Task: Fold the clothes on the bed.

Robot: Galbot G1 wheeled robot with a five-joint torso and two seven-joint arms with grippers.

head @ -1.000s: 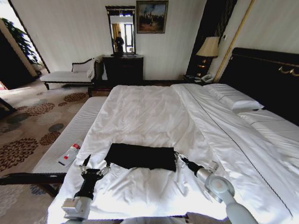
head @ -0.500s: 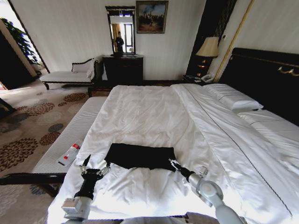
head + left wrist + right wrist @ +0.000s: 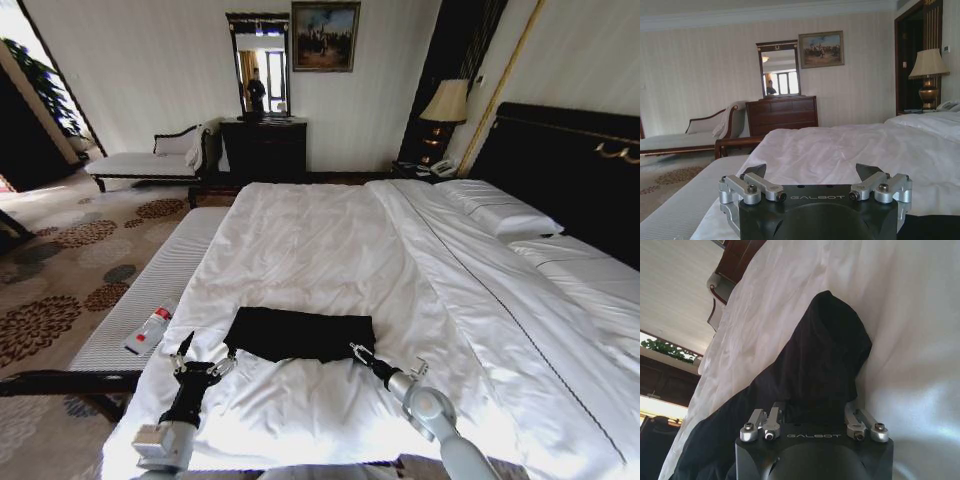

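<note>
The clothes, a black garment folded into a flat oblong, lie near the foot of the white bed. My right gripper is at the oblong's near right corner. In the right wrist view the right gripper is half open, its jaws closing on the black cloth, which humps up just beyond them. My left gripper hovers above the duvet at the cloth's near left corner. In the left wrist view the left gripper is open with nothing between its fingers.
A white-cushioned bench runs along the bed's left side with a red-and-white bottle on it. Pillows and a dark headboard are to the right. A chaise, a dresser and a lamp stand by the far wall.
My right gripper has moved left and toward me along the cloth's right edge to its near right corner. The cloth has barely shifted. The left arm has not moved.
</note>
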